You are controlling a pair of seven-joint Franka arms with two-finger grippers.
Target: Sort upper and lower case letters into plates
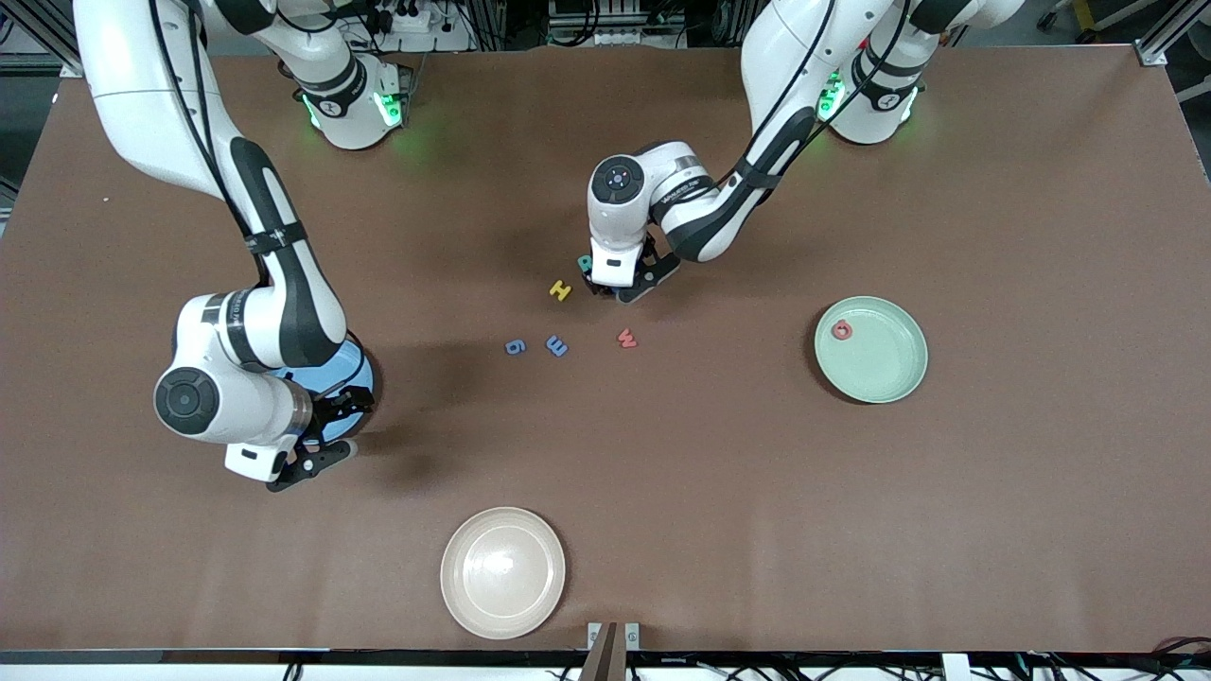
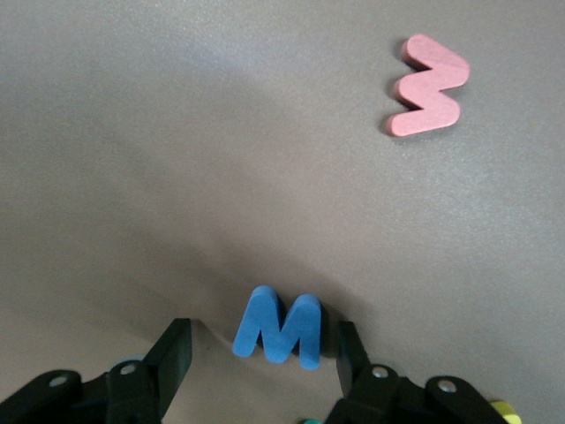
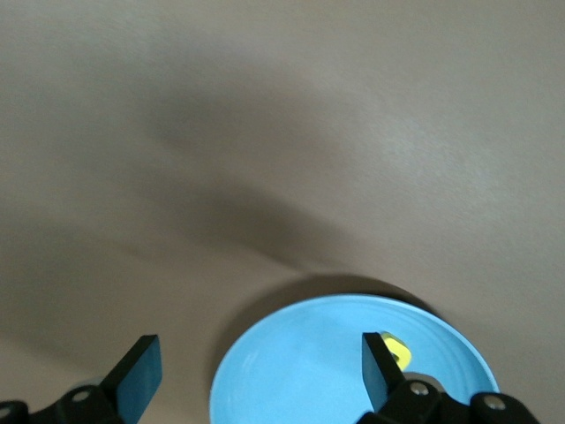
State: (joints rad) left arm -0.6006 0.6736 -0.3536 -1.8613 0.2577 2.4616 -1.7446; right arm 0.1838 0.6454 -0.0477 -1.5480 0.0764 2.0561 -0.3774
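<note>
My left gripper (image 1: 612, 287) is down at the table's middle, open, with a blue W (image 2: 281, 325) between its fingers (image 2: 177, 346) in the left wrist view (image 2: 265, 340); the W lies close to one finger and is hidden in the front view. Teal R (image 1: 586, 262) and yellow H (image 1: 560, 290) lie beside that gripper. Blue g (image 1: 514, 347), blue m (image 1: 556, 346) and red w (image 1: 627, 338) lie nearer the front camera; the red w also shows in the left wrist view (image 2: 428, 86). Red G (image 1: 840, 329) lies in the pale green plate (image 1: 885, 374). My right gripper (image 1: 312, 463) is open and empty over the blue plate (image 1: 364, 374), which holds yellow u (image 3: 398, 352).
A cream-beige plate (image 1: 502, 571) stands near the table's front edge, holding nothing. The blue plate (image 3: 318, 371) is mostly covered by the right arm in the front view. Bare brown table lies between the plates and the letters.
</note>
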